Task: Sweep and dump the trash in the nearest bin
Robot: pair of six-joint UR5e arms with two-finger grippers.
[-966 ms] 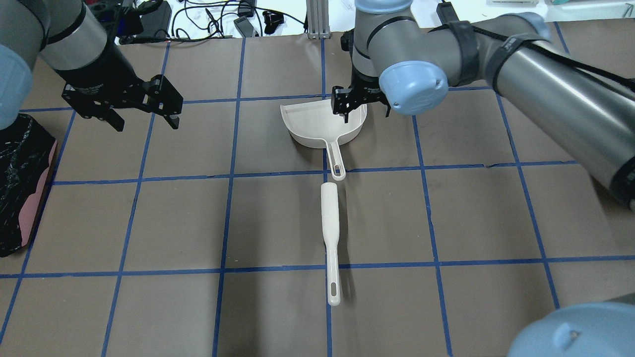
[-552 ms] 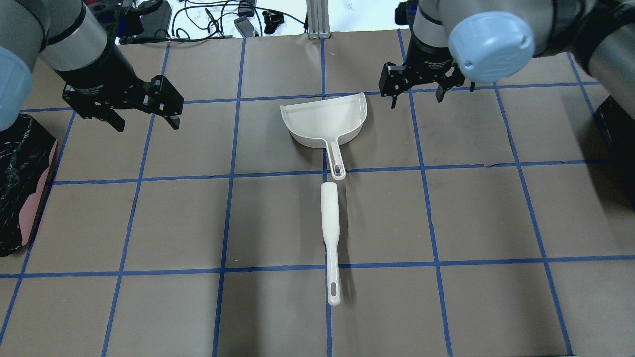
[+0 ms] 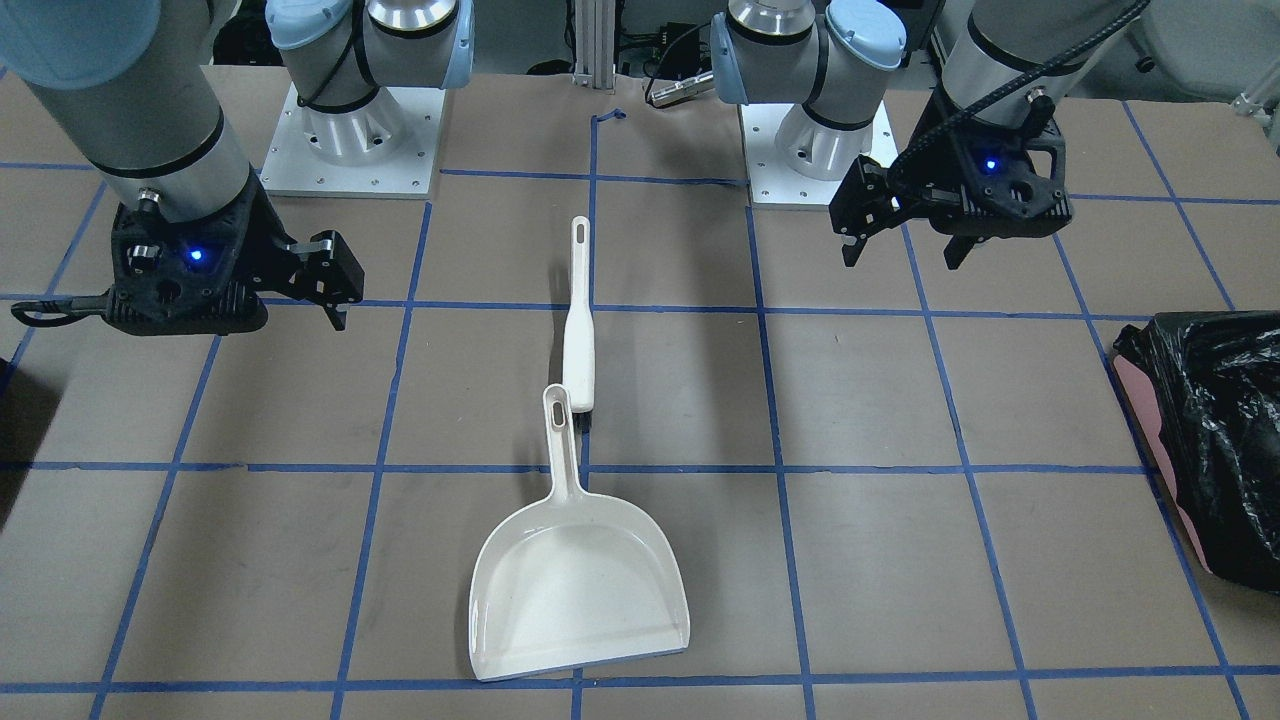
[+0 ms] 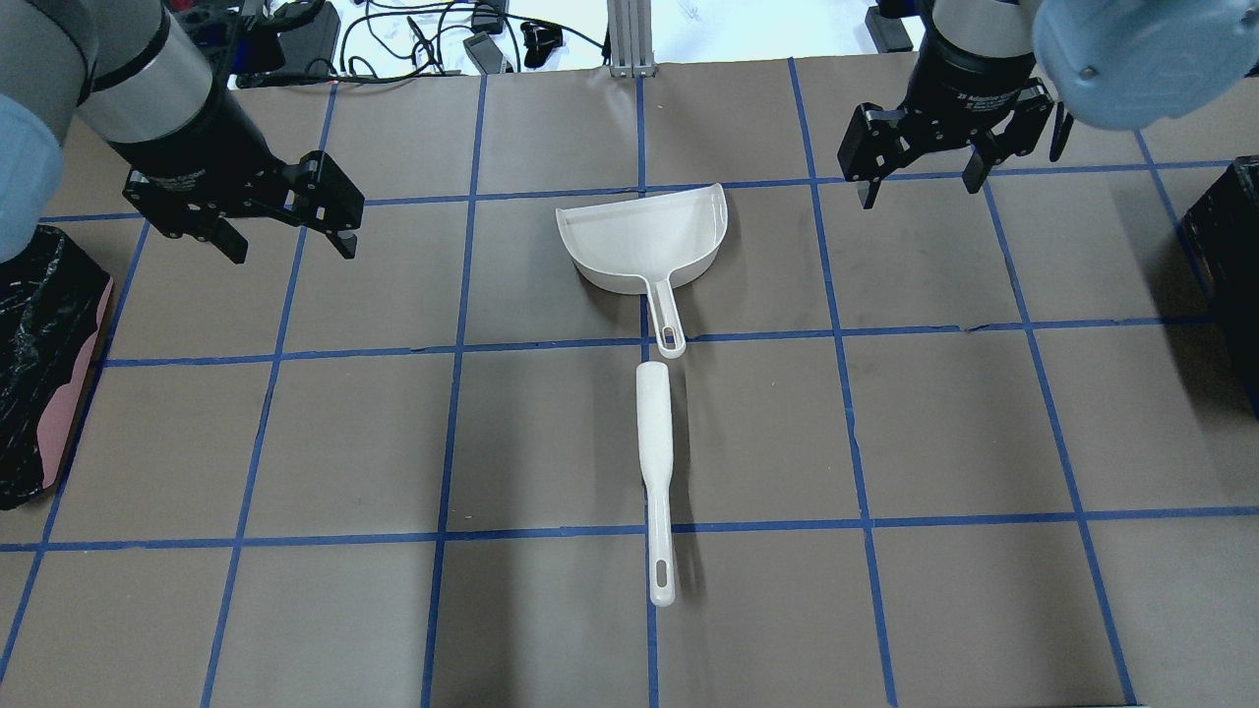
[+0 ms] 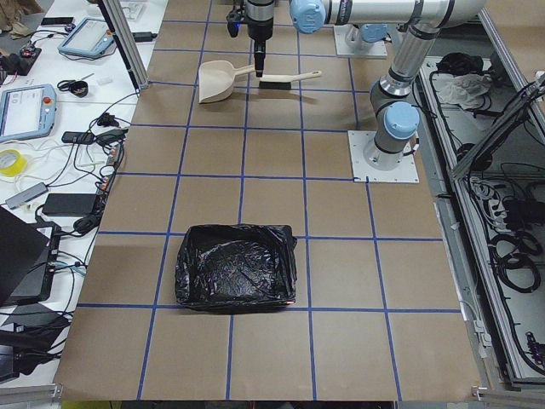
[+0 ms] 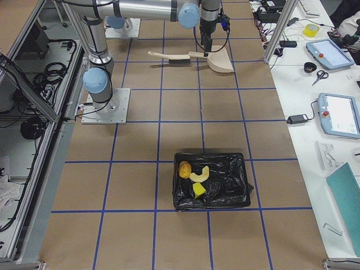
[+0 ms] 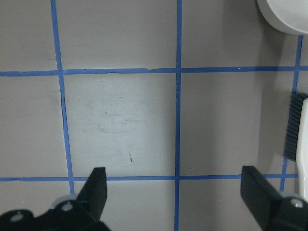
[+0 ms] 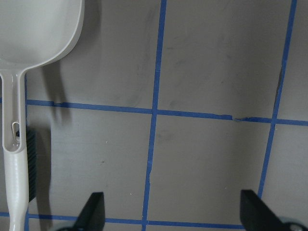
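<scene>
The trash, a golden-brown roll (image 6: 184, 169), a pale croissant (image 6: 199, 175) and a yellow sponge block (image 6: 199, 190), lies inside the black-lined bin (image 6: 236, 194) on my right. In the overhead view this bin is only a black sliver (image 4: 1225, 236) at the right edge. My left gripper (image 4: 292, 251) is open and empty, hovering over bare table left of the dustpan; its wrist view (image 7: 175, 192) shows only tabletop between the fingers. My right gripper (image 4: 922, 194) is open and empty, right of and beyond the dustpan; it also shows in its wrist view (image 8: 173, 211).
A white dustpan (image 4: 639, 241) lies mid-table, handle toward me, and a white brush (image 4: 654, 433) lies in line just behind the handle. A pink bin with a crinkled black bag (image 4: 39, 364) stands at the table's left edge. Cables and devices lie beyond the far edge.
My right arm has swung from over the dustpan's right corner out to the right and farther back, its gripper open throughout. The left arm, dustpan and brush have not moved.
</scene>
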